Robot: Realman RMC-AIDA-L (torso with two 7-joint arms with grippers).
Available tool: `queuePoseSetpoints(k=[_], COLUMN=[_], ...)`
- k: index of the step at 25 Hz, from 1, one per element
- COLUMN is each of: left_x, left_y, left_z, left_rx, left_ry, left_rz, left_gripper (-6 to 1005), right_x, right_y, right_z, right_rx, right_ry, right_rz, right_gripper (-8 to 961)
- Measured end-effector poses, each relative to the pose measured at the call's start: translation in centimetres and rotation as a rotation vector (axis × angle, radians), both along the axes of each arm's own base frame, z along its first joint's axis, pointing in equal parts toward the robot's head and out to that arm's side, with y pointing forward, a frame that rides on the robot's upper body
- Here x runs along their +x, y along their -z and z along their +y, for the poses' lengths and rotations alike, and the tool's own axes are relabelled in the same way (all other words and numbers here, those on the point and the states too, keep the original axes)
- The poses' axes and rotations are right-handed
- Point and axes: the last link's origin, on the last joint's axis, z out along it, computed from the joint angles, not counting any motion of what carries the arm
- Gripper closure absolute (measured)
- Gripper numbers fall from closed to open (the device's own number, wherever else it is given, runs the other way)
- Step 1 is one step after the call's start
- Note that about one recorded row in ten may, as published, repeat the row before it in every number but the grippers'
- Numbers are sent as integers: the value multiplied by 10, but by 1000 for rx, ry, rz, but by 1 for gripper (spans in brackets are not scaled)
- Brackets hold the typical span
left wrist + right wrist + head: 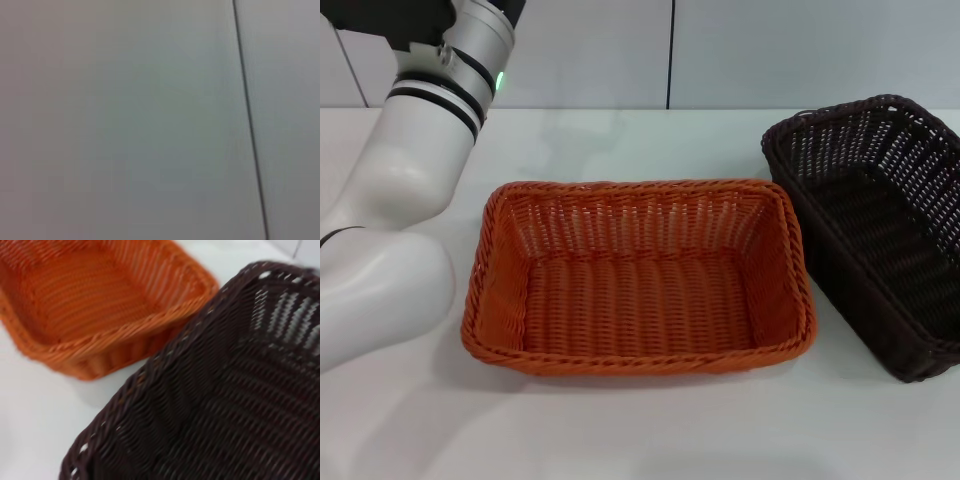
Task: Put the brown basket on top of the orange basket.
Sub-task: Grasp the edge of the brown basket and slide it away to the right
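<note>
White bench (650,430) carries the rectangular bright orange woven basket (640,275); the dark brown open-weave wicker basket (880,230) sits just to its right, tilted. Neither pincer shows, so I cannot tell their state. Risk: a one-sided rim grasp could tip the brown basket against the orange rim.

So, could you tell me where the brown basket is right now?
In the head view the brown basket sits on the table's right side, just right of the orange basket.

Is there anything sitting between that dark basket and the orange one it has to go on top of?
Nothing visible. The brown basket sits close beside the orange basket on the robot's right, with only bare table around them, and the orange basket looks empty inside.
</note>
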Motion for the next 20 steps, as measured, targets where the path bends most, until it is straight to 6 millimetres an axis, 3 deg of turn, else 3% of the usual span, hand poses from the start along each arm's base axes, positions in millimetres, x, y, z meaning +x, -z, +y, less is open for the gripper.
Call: queuePoseSetpoints(k=[12,20], left_x=[4,2], left_y=[-2,-2], left_z=[18,25], left_rx=[22,14], left_ry=[5,-8], left_rz=[10,-9], left_gripper=[138,137], right_x=[-2,-16], right_y=[28,31], right_z=[-31,-57], right_rx=[-264,-473], right_ry=[-46,-98], right_rz=[-11,56], right_gripper=[346,345])
